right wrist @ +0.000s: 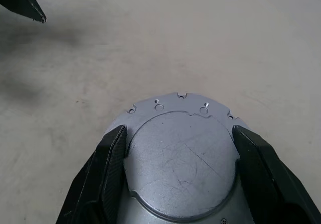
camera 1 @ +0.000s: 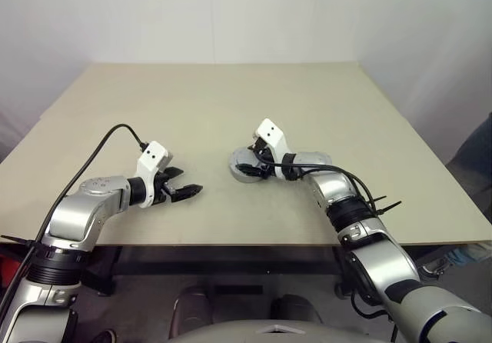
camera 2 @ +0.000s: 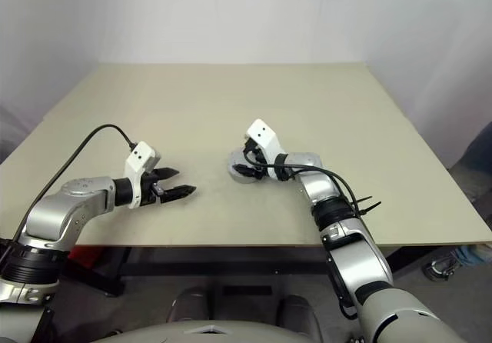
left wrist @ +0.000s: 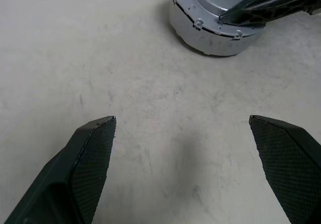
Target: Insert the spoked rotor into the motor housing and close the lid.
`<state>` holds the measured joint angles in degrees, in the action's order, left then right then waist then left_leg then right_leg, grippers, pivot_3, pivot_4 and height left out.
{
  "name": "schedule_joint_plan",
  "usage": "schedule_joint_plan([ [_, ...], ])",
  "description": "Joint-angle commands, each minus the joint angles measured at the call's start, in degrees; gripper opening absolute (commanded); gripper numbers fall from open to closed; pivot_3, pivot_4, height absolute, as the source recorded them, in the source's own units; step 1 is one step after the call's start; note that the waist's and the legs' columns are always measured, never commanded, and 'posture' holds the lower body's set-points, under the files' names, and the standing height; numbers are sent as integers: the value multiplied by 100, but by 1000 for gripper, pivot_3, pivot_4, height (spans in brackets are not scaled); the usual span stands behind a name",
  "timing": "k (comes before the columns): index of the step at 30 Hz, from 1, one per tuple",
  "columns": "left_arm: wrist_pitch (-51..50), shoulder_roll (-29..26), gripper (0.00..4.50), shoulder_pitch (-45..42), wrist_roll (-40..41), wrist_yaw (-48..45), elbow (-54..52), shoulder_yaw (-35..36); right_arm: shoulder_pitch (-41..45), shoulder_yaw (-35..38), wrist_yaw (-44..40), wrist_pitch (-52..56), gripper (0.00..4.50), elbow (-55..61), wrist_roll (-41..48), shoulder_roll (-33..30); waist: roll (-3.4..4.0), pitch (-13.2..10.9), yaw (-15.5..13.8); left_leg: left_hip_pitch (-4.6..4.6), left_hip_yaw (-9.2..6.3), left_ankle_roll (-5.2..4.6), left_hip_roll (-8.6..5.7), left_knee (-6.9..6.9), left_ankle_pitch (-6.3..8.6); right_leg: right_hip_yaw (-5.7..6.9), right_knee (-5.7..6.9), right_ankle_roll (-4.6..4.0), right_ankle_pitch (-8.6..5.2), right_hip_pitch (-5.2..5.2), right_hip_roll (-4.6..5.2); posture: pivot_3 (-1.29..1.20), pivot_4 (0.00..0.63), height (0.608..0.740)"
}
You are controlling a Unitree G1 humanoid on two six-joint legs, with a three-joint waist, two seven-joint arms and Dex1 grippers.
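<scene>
A round silver motor housing (left wrist: 198, 37) stands on the table, right of centre, and the lid (right wrist: 180, 171) lies flat on top of it with a notched rim and a raised round centre. My right gripper (right wrist: 179, 131) is over it, one finger pressed to each side of the raised centre. The spoked rotor is hidden. To the left, my left gripper (camera 1: 189, 181) hovers just above the bare table, open and empty, pointing toward the housing with a gap between them.
The beige table (camera 1: 231, 104) stretches wide behind and to both sides of the housing. Its front edge runs just below both arms. One tip of the left gripper's fingers (right wrist: 22, 0) shows in the right wrist view.
</scene>
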<state>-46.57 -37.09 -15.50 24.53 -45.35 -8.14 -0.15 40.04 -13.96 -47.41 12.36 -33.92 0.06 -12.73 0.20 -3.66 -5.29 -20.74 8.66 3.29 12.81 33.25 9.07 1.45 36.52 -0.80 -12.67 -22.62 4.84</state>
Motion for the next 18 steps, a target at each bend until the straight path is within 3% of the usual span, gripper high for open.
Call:
schedule_joint_plan([
  [1, 1, 10, 4500, -81, 74, 38, -218, 80, -265, -536, -284, 312, 3214, -273, -466, -224, -8, 17, -1, 7, 0, 0, -1, 0, 0, 0, -2, 1, 0, 8, 0, 0, 0, 740],
  [9, -16, 55, 4500, -38, 80, 79, -271, 77, -145, -478, -39, 686, 3214, -400, -493, -194, -7, 84, 0, 78, -6, -4, -7, -50, 4, 5, -100, 5, -3, 92, -4, 0, 0, 740],
  [18, -37, 88, 4500, 12, 99, 107, -328, 69, -31, -199, -208, 1088, 3214, -53, -105, -110, -9, 92, 2, 86, -8, -6, -7, -54, 5, 8, -109, 6, -3, 66, -5, 0, 0, 740],
])
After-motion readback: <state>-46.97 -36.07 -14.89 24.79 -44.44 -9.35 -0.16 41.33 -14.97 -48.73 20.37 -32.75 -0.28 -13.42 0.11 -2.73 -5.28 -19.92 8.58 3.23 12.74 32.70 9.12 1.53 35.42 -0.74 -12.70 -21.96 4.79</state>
